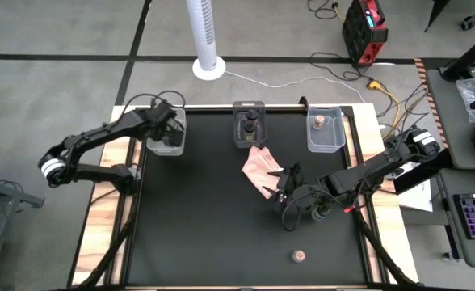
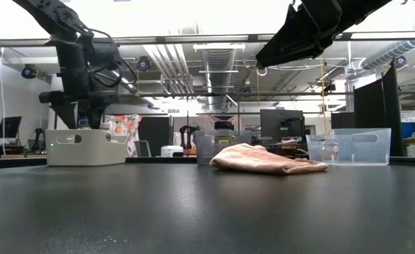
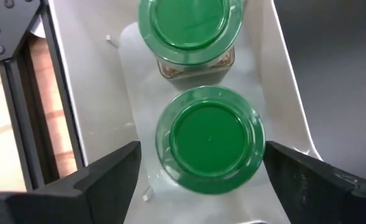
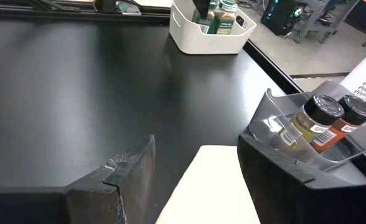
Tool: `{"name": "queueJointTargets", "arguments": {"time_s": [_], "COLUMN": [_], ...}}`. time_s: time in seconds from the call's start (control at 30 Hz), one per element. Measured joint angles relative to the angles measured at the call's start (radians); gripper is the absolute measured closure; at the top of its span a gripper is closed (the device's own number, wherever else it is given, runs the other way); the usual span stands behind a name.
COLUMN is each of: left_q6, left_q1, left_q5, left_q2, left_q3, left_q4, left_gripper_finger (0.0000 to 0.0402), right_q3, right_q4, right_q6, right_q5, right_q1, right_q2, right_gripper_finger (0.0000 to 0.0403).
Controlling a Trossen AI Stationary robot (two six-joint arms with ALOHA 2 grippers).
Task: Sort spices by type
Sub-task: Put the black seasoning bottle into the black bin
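Note:
In the left wrist view two green-lidded spice jars stand in the white bin [image 3: 282, 93] at the table's far left. My left gripper [image 3: 201, 152] is open above the nearer jar [image 3: 209, 138], a finger on either side of it; the other jar [image 3: 189, 28] stands just beyond. My right gripper [image 1: 286, 183] hangs open over the pink cloth [image 1: 262, 168], well above it in the low view. Two dark-lidded jars [image 4: 332, 118] stand in the clear middle bin [image 1: 250, 123]. A tan-lidded jar [image 1: 320, 122] stands in the clear right bin [image 1: 324, 131]. Another tan-lidded jar [image 1: 298, 257] stands on the table near its front edge.
The three bins stand in a row along the table's far edge. The crumpled cloth [image 2: 264, 159] lies just in front of the middle bin. The black tabletop [image 1: 197, 226] is bare at the front left. Beyond the far edge stands a white tower fan [image 1: 205, 40].

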Motion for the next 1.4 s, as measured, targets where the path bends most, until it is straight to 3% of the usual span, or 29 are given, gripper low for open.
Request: {"name": "queueJointTargets", "arguments": {"time_s": [0.4,0.7,0.9,1.17,1.4], "left_q6": [-0.015,-0.108,-0.214,-0.174,-0.241], "left_q1": [-0.068,-0.265,-0.501,-0.811,-1.017], "left_q5": [-0.002,-0.120,-0.312,-0.528,-0.829], "left_q2": [-0.099,-0.120,-0.128,-0.127,-0.126], "left_q3": [0.070,0.077,0.078,0.078,0.071], "left_q4": [-0.099,-0.171,-0.239,-0.181,-0.177], "left_gripper_finger": [0.0082,0.0082,0.0082,0.0082,0.0082], "right_q3": [0.000,0.000,0.000,0.000,0.034], "right_q4": [0.000,0.000,0.013,0.017,0.055], "right_q6": [0.014,0.018,0.076,0.212,0.305], "right_q5": [0.000,0.000,0.000,0.000,-0.053], "right_q1": [0.000,0.000,0.000,-0.014,-0.022], "right_q2": [0.000,0.000,0.000,0.007,0.075], "right_gripper_finger": [0.0184,0.0184,0.0184,0.0184,0.0184]}}
